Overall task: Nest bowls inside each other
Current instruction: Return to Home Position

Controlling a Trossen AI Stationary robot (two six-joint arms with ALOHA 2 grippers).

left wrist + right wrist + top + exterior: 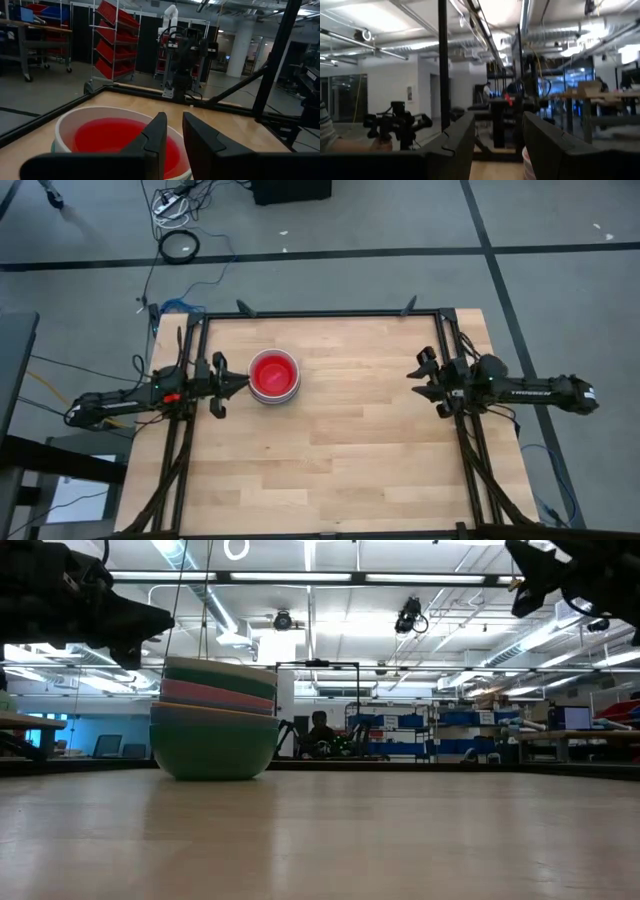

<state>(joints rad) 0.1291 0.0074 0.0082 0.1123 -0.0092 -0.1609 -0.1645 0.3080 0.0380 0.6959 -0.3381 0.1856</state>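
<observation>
left gripper [173, 120], fingers a narrow gap apart, grips nothing, just beside the nested bowls [215, 735].
stack stands on the table [340, 460], left of centre, red bowl [274, 371] innermost. right gripper [498, 120] part open, empty, well apart; white lettering [530, 391] on its arm too small to read.

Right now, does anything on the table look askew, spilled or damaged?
Nothing stands out. The bowls sit nested in one tidy upright pile, red bowl on top. The left gripper hovers beside it; the right gripper is far off, both empty.
</observation>
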